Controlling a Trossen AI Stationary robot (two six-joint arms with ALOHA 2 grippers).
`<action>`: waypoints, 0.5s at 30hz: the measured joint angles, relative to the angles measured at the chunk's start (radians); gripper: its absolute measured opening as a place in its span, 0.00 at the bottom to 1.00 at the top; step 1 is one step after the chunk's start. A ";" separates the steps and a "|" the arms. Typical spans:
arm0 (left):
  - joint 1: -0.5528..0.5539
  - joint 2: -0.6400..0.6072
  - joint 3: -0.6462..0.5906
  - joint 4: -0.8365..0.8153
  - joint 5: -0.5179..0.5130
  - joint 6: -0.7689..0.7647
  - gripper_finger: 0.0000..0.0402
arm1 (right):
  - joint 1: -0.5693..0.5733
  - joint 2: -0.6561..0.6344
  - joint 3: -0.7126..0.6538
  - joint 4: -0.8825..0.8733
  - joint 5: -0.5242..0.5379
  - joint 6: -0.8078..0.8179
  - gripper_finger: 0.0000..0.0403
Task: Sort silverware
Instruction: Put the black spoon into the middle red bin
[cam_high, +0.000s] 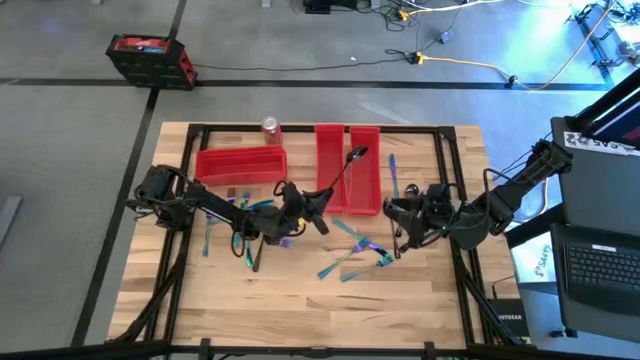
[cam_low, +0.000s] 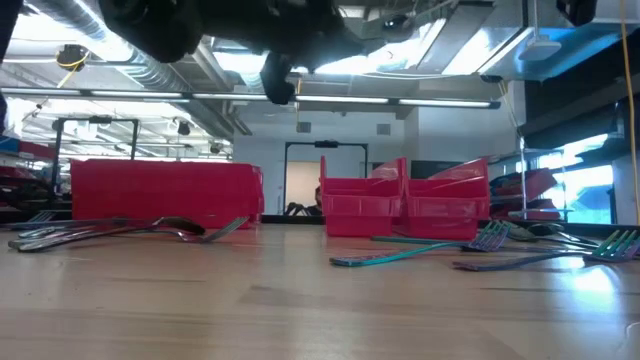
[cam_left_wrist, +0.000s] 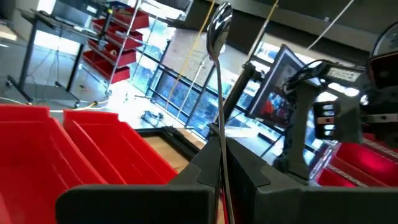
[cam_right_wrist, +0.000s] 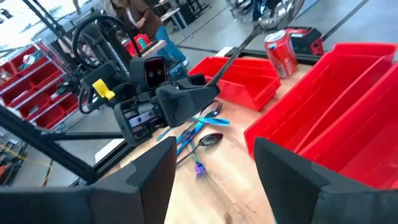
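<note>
Spoon (cam_high: 345, 172) clamped in the left hand (cam_high: 322, 205), raised over two red bins (cam_high: 348, 165); right hand (cam_high: 392, 215) apart near the counter (cam_high: 300, 300) edge.

Soda can (cam_high: 271, 127) stands behind the left bin (cam_high: 240, 164), near two bins (cam_high: 348, 165).

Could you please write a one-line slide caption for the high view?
Left gripper lifts a spoon over the upright red bins; right gripper waits open beside scattered silverware.

Glossy red plastic bins (cam_high: 240, 164), iridescent metal silverware (cam_high: 352, 251), wood table (cam_high: 300, 310).
</note>
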 joint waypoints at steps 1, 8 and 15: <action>0.006 0.000 0.000 -0.010 -0.007 0.011 0.00 | 0.000 0.000 0.000 0.000 0.013 0.000 0.49; 0.052 0.000 0.032 -0.129 -0.227 0.070 0.00 | 0.000 0.000 0.000 0.003 0.058 0.019 0.49; 0.108 0.000 0.175 -0.395 -0.374 0.056 0.00 | 0.000 -0.003 0.000 -0.035 0.083 -0.005 0.49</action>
